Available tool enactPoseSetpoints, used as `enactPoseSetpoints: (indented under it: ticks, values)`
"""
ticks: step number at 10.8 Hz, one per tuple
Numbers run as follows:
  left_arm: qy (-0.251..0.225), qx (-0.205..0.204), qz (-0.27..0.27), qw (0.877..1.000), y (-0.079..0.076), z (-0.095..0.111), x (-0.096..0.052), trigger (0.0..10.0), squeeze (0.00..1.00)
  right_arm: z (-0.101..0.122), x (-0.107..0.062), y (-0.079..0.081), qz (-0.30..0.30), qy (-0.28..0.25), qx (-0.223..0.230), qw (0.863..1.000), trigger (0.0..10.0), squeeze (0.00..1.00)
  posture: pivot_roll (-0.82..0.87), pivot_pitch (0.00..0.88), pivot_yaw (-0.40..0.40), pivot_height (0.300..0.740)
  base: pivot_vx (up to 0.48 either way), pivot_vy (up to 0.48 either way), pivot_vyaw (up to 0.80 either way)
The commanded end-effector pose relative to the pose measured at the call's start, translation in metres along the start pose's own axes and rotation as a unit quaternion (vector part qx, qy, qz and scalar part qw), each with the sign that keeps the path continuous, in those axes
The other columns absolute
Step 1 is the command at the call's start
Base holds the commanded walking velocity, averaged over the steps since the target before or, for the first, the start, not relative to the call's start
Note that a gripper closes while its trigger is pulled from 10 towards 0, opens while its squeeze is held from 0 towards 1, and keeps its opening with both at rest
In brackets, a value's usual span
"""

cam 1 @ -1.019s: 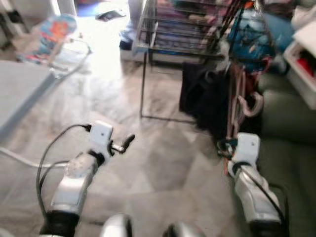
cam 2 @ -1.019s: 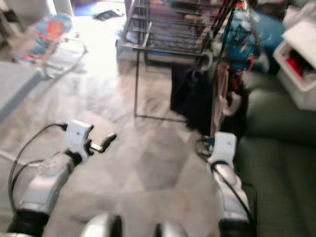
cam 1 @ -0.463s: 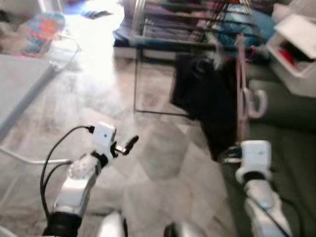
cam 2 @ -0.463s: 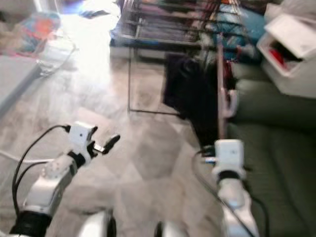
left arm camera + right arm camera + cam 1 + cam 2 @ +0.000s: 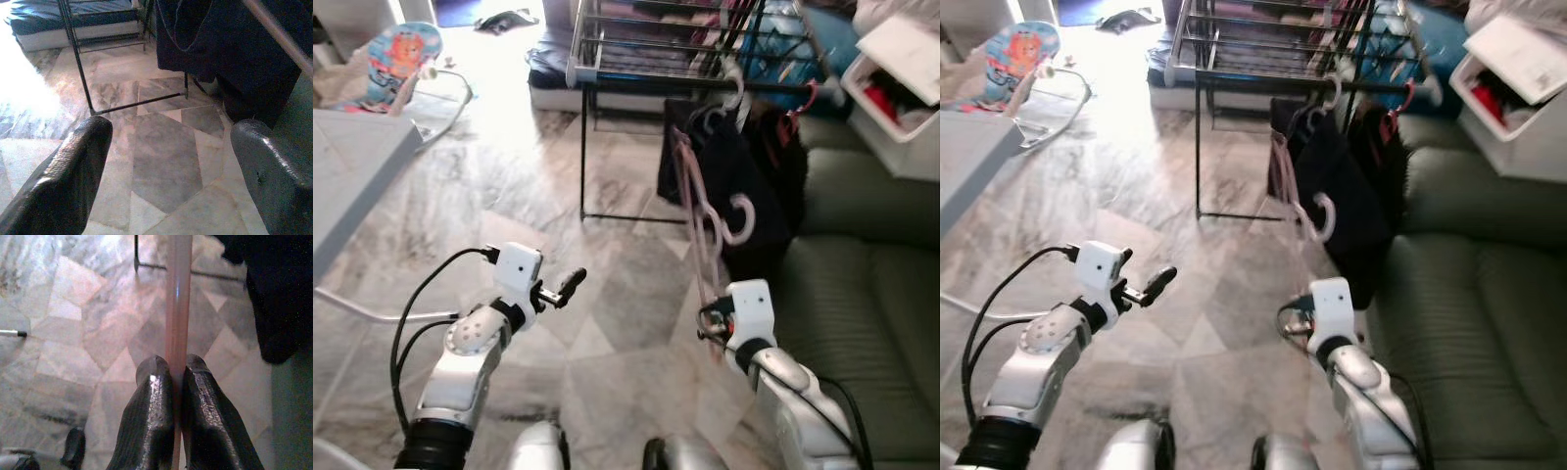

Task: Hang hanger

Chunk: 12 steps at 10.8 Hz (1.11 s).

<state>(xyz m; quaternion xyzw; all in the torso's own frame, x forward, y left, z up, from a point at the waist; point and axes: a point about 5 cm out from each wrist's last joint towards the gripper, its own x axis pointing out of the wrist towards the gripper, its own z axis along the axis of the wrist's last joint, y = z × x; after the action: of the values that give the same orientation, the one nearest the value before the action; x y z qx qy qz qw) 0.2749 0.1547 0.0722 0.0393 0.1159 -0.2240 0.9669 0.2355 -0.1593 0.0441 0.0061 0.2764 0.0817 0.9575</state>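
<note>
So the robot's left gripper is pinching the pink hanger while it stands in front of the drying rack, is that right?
Not quite: the right gripper is pinching the pink hanger, as the right wrist view shows. The left gripper is open, holding nothing. The drying rack does stand ahead.

The floor (image 5: 636,304) is pale marble tile in grey and cream, laid in angled panels, with strong light washing out the far part. On it stands a black metal drying rack (image 5: 597,73), its thin legs joined by a low bar that touches the tiles. Dark garments (image 5: 734,186) hang from the rack's front rail and reach down close to the floor. Behind the rack a low mattress with dark blue bedding (image 5: 548,73) rests on the floor. A baby bouncer (image 5: 406,59) with a colourful seat sits on the tiles at the far left. A green sofa (image 5: 862,294) stands on the right, beside the rack.
</note>
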Motion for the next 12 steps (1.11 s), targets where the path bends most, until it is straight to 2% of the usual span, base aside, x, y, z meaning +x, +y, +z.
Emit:
enactPoseSetpoints:
  ticks: [1, 2, 6, 8, 10, 12]
  values:
    - [0.010, 0.004, 0.007, 1.000, 0.003, -0.003, -0.001, 10.0, 0.00, 0.005, 0.003, -0.001, -0.001, 0.000, 0.015, 1.000, 10.0, 0.00, -0.04, 0.085, -0.070, 0.740, 0.000, 0.480, 0.00]
    - [0.013, 0.005, 0.007, 1.000, 0.003, -0.004, -0.002, 10.0, 0.00, 0.007, 0.009, -0.003, -0.007, 0.014, 0.039, 0.999, 10.0, 0.00, -0.04, 0.086, -0.070, 0.740, 0.000, 0.476, 0.00]
    - [0.019, 0.015, 0.007, 1.000, 0.003, -0.007, -0.005, 10.0, 0.00, 0.009, 0.022, 0.003, -0.018, 0.029, 0.079, 0.996, 10.0, 0.00, -0.02, 0.089, -0.066, 0.740, 0.000, 0.476, 0.00]
    - [-0.012, 0.004, -0.001, 1.000, -0.003, -0.006, -0.008, 10.0, 0.00, 0.003, 0.023, -0.005, -0.059, 0.039, 0.081, 0.994, 10.0, 0.00, -0.02, 0.078, -0.060, 0.740, 0.000, 0.000, 0.00]
    - [0.000, 0.007, 0.008, 1.000, -0.002, -0.011, -0.008, 10.0, 0.00, 0.002, 0.024, -0.006, -0.049, 0.043, 0.077, 0.995, 10.0, 0.00, -0.02, 0.071, -0.057, 0.740, 0.000, 0.000, 0.00]
    - [-0.002, 0.009, 0.006, 1.000, -0.001, -0.011, -0.007, 10.0, 0.00, 0.008, 0.027, -0.003, -0.028, 0.035, 0.058, 0.997, 10.0, 0.00, -0.02, 0.071, -0.057, 0.740, 0.377, 0.000, 0.00]
